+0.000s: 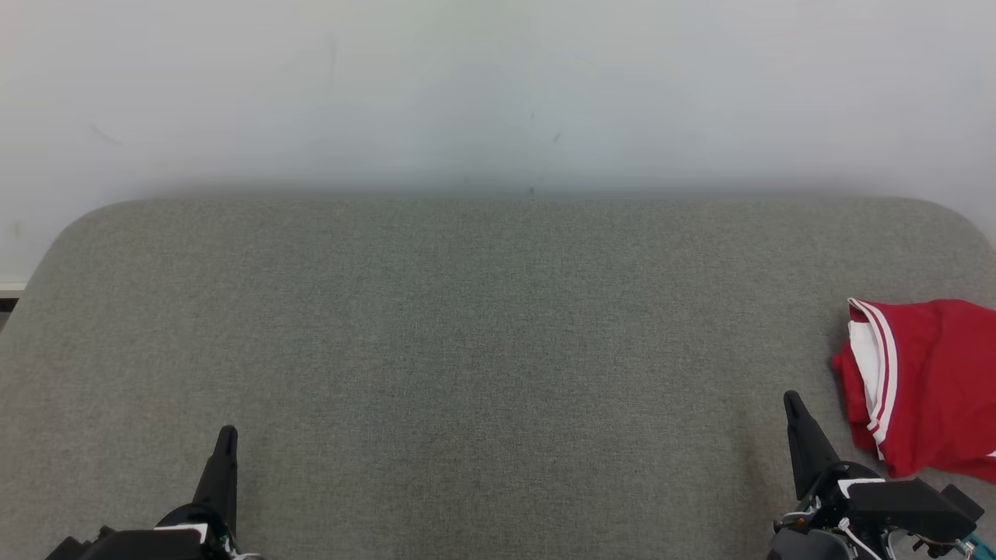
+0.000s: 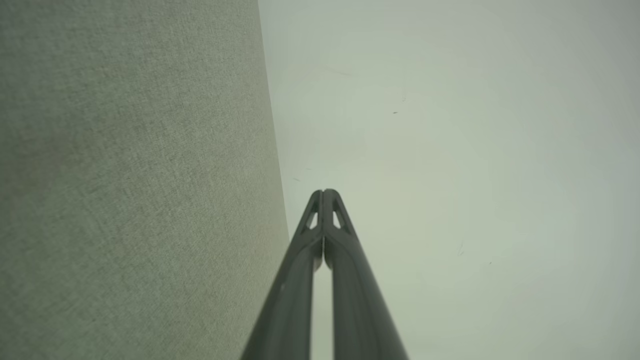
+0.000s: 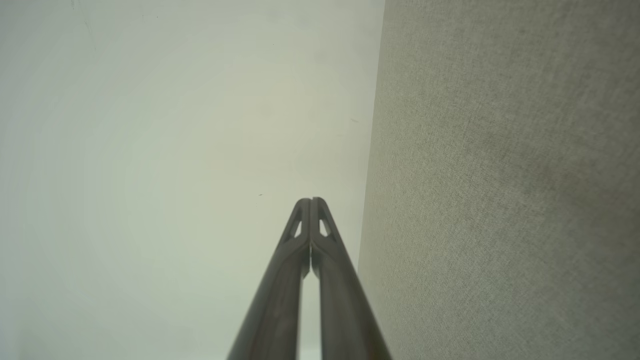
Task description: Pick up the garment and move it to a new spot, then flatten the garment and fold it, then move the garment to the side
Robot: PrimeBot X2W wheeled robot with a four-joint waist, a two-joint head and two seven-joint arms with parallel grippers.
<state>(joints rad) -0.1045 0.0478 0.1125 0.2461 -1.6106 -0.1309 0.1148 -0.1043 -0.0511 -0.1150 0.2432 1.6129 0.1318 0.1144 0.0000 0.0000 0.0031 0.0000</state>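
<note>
The garment (image 1: 930, 385) is red with white trim, bunched up at the right edge of the grey fabric surface (image 1: 482, 350), partly cut off by the head view's border. My right gripper (image 1: 793, 402) sits at the lower right, just left of the garment, shut and empty. At the lower left my left gripper (image 1: 226, 434) is shut too, with nothing in it. In the left wrist view the left gripper (image 2: 323, 192) has its tips pressed together, and in the right wrist view the right gripper (image 3: 310, 200) shows the same.
A pale wall (image 1: 498, 85) rises behind the surface's rounded far edge. Both wrist views look past the grey surface (image 2: 130, 175) (image 3: 505, 175) toward that wall (image 2: 450, 150) (image 3: 175, 150).
</note>
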